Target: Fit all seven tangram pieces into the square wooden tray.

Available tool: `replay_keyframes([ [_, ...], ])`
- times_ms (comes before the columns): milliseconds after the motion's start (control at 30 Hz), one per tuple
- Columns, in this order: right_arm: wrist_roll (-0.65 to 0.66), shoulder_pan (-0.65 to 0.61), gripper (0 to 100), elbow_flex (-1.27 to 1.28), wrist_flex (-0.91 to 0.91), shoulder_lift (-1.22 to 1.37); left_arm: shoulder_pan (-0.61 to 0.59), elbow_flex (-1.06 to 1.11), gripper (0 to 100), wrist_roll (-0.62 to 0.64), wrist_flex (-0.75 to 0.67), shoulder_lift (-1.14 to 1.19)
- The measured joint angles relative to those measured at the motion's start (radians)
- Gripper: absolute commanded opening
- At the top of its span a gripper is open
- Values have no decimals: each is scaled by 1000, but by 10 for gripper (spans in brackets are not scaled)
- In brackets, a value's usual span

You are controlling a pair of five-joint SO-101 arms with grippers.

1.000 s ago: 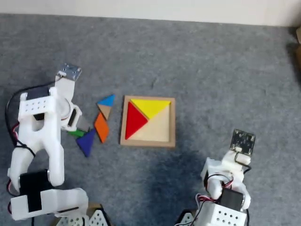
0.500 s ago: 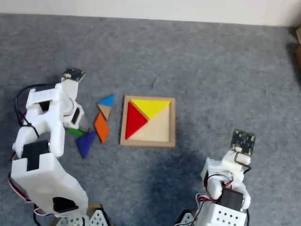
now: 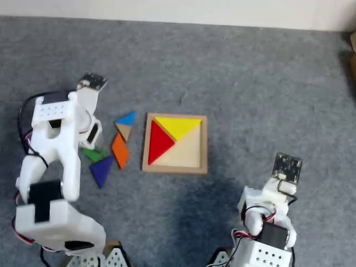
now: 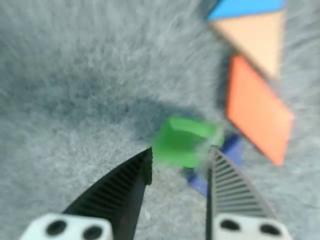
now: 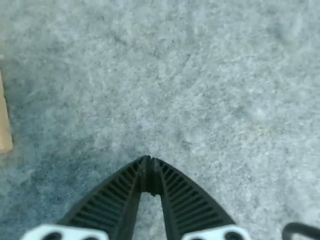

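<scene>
The square wooden tray [image 3: 203, 146] holds a yellow triangle [image 3: 178, 127] and a red triangle [image 3: 158, 142]. Left of it lie a light blue triangle [image 3: 127, 118], a tan triangle [image 3: 124, 131], an orange parallelogram [image 3: 119, 150] and a dark blue triangle [image 3: 102, 168]. My left gripper [image 4: 180, 152] is part open around a small green piece [image 4: 186, 141], just left of the orange parallelogram [image 4: 257, 110]; the green piece [image 3: 94, 154] peeks out beside the arm. My right gripper [image 5: 150, 164] is shut over bare carpet, right of the tray.
Grey carpet covers the whole surface. The right arm [image 3: 267, 208] rests at the lower right, with a strip of the tray's edge [image 5: 4, 125] in its wrist view. Open carpet lies above and right of the tray.
The left arm has shifted slightly up and to the right, and the green piece has moved a little right with it. The right arm has stayed put.
</scene>
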Motion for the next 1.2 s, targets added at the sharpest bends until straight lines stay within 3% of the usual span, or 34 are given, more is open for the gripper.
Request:
replay_keyframes([
  [300, 0, 0, 5, 0, 0, 0, 192, 2, 169, 40, 48, -127],
  [400, 0, 0, 5, 0, 0, 0, 210, 2, 220, 44, 48, -127],
  [767, 0, 0, 5, 0, 0, 0, -40, 3, 254, 48, 48, -127],
  [933, 0, 0, 5, 0, 0, 0, -54, 26, 277, 46, 6, -75],
  [1200, 0, 0, 5, 0, 0, 0, -55, -54, 274, 121, -57, 196],
])
